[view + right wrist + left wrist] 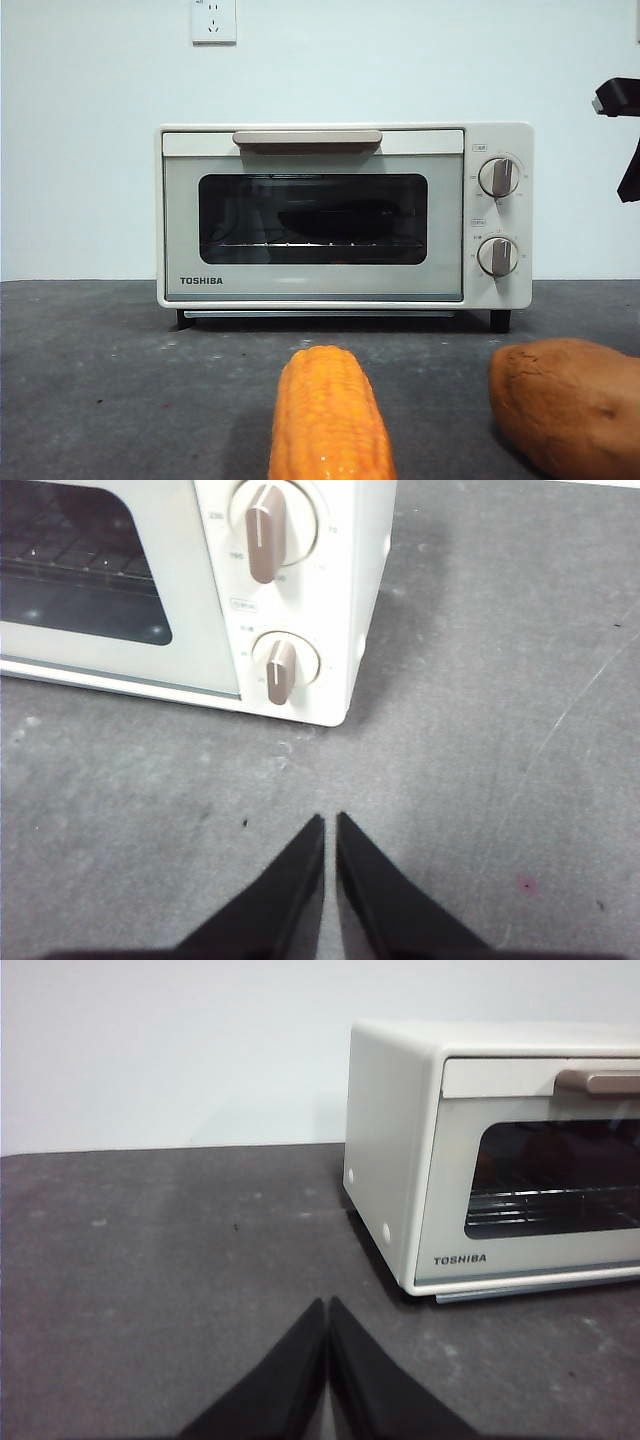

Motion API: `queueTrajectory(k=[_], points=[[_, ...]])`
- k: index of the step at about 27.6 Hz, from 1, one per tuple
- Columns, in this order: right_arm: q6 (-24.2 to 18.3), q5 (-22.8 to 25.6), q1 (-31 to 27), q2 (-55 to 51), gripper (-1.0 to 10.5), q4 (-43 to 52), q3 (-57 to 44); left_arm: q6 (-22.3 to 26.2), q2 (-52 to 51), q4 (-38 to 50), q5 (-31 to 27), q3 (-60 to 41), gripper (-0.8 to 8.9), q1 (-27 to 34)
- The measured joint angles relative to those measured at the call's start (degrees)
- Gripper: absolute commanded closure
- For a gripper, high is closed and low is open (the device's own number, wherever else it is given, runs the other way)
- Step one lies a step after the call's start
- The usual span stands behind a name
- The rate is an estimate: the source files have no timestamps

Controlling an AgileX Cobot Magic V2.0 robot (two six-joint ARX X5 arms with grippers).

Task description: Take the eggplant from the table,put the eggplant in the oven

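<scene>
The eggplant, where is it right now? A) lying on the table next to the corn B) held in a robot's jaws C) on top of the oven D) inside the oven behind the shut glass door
D: a long dark shape, the eggplant, lies on the rack behind the shut door of the oven; both grippers hold nothing.

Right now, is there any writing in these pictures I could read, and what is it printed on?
"TOSHIBA": on the oven door, lower corner by the hinge edge, readable in the front and left wrist views.
Small labels beside the two knobs: too small to read.
Numbers ringing the upper knob in the right wrist view: too blurred to read for certain.
Wall socket: no readable text.
</scene>
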Motion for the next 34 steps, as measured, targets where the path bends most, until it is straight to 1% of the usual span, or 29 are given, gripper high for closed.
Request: queueTrajectory(k=[3, 12, 13, 15, 16, 18, 20, 21, 25, 27, 30, 32, 34], points=[[0.00, 0.00, 0.00, 0.00, 9.4, 0.00, 0.00, 0.00, 0.22, -3.08, 0.00, 0.00, 8.07, -0.02], [0.00, 0.00, 0.00, -0.68, 9.4, -0.33, 0.00, 0.00, 0.20, -2.91, 0.00, 0.00, 8.07, -0.02], [0.00, 0.33, -0.02, -2.25, 9.4, -0.94, 0.00, 0.00, 0.20, -2.89, 0.00, 0.00, 8.07, 0.00], [-0.15, 3.30, -0.02, -8.57, 9.4, -1.36, 0.00, 0.00, 0.20, -2.89, 0.00, 0.00, 8.07, -0.02], [-0.90, 4.79, -0.26, -12.17, 9.4, -1.31, 0.00, 0.00, 0.20, -2.89, 0.00, 0.00, 8.07, -0.02], [-3.30, 5.49, -2.60, -20.63, 9.4, -1.29, -0.02, 0.00, 0.20, -2.89, 0.00, 0.00, 8.07, -0.02], [-5.16, 5.11, -6.86, -28.57, 9.4, -0.74, -1.33, 0.00, 0.20, -2.89, 0.00, 0.00, 8.07, 0.00], [-5.84, 3.91, -9.33, -32.11, 9.4, -0.52, -2.97, 0.00, 0.20, -2.89, 0.00, 0.00, 8.07, -0.02], [-6.49, -0.96, -15.39, -38.27, 9.4, -0.90, -9.20, 0.00, 0.20, -2.91, 0.00, 0.00, 8.07, 0.00], [-6.51, -4.85, -18.10, -40.19, 9.4, -1.20, -12.55, 0.00, 0.20, -2.91, 0.00, 0.00, 8.07, 0.00], [-6.51, -12.74, -21.38, -40.48, 9.4, -1.38, -16.46, 0.00, 0.20, -2.91, 0.00, 0.00, 8.07, -0.02], [-6.51, -17.53, -22.80, -40.48, 9.4, -1.38, -18.60, 0.00, 0.20, -2.84, 0.00, 0.00, 8.07, 0.00], [-6.49, -20.85, -23.56, -40.48, 9.4, -1.40, -20.20, 0.00, 0.20, -2.89, 0.00, 0.00, 8.07, -0.02]])
